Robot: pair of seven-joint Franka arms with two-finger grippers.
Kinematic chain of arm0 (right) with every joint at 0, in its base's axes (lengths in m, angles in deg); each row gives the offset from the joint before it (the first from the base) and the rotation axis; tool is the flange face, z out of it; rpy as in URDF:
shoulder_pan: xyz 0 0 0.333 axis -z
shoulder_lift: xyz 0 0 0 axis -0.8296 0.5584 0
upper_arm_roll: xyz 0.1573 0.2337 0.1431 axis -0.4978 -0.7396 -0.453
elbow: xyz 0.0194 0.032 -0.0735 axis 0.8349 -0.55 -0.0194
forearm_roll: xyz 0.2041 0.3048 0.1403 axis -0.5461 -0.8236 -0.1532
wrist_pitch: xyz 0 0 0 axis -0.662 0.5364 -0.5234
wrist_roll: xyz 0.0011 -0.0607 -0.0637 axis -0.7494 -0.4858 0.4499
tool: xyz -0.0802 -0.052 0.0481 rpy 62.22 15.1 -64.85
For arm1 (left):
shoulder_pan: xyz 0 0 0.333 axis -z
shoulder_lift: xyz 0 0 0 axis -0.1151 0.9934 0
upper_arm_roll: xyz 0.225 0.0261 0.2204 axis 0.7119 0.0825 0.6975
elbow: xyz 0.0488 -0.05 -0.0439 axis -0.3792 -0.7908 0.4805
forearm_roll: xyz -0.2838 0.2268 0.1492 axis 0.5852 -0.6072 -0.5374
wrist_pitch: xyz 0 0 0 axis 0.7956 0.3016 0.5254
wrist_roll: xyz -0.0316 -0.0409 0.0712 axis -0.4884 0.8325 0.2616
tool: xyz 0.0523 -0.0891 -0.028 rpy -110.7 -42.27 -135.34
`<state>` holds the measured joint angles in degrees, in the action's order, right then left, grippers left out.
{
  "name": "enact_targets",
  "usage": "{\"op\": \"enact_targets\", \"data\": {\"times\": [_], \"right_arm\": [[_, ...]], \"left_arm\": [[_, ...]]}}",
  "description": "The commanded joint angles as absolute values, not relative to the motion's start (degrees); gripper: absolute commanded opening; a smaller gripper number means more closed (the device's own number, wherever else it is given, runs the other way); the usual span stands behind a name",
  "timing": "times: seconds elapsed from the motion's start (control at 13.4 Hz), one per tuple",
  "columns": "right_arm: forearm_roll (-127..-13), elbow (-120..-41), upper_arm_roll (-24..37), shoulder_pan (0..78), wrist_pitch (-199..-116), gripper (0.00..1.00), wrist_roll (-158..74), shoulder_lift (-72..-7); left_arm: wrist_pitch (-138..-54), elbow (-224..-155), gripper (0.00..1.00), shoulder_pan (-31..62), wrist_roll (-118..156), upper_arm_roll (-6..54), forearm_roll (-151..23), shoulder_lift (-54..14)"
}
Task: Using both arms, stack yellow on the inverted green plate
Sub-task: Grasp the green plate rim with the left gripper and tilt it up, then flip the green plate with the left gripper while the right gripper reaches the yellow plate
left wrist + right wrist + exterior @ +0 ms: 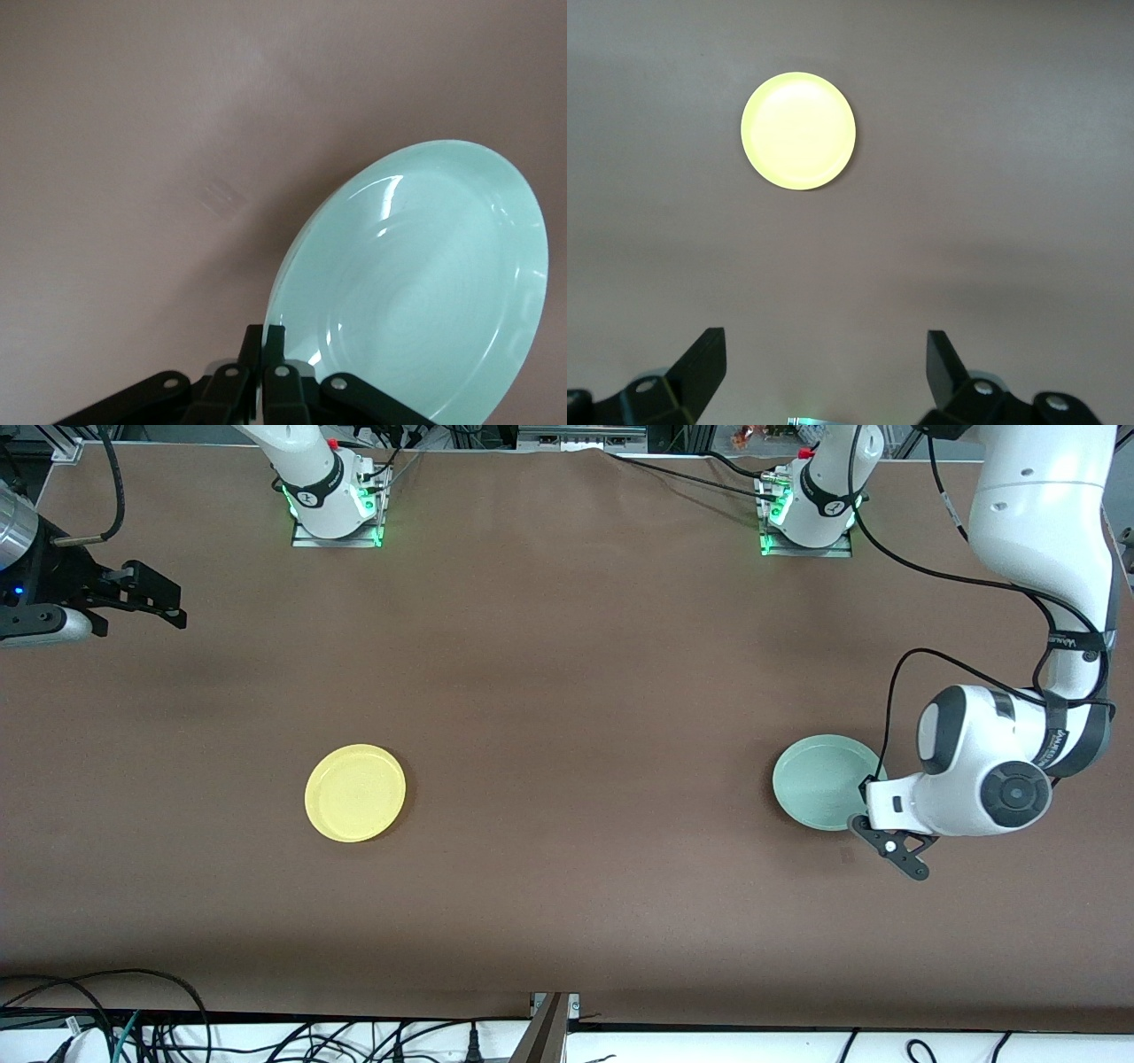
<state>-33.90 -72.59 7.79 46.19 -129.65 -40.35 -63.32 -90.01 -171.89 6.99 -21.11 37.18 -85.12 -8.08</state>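
The pale green plate (822,780) lies hollow side up toward the left arm's end of the table. My left gripper (858,820) is shut on its rim at the edge nearest the left arm's end of the table. In the left wrist view the green plate (425,292) fills the frame beside the gripper (266,332), its rim pinched between the two fingers and its edge seeming raised off the cloth. The yellow plate (355,792) lies hollow side up toward the right arm's end. My right gripper (173,602) waits open and empty, up in the air at that end. Its wrist view shows the gripper (824,341) and the yellow plate (798,130) well ahead.
The brown table cloth (567,691) covers the whole table. The two arm bases (335,496) (811,509) stand along the edge farthest from the front camera. Cables (266,1036) hang below the edge nearest the camera.
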Motion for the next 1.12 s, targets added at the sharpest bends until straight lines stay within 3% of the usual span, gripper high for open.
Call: {"op": "enact_targets", "data": {"times": [0.0, 0.6, 1.04], "right_arm": [[-33.6, -72.0, 7.6, 46.5, -128.6, 1.0, -40.9, -62.7], [-33.7, -74.2, 7.6, 46.5, -130.6, 1.0, -41.0, -60.6], [-36.9, -82.3, 7.5, 46.5, -155.5, 1.0, -45.4, -44.2]], "left_arm": [[-86.8, -169.7, 0.0, 13.9, -18.3, 37.5, -95.1, -8.6], [-78.8, -168.1, 0.0, 35.1, 14.6, 38.8, -113.3, -8.0], [-71.5, -167.2, 0.0, 48.5, 28.0, 40.2, -132.7, -2.2]]}}
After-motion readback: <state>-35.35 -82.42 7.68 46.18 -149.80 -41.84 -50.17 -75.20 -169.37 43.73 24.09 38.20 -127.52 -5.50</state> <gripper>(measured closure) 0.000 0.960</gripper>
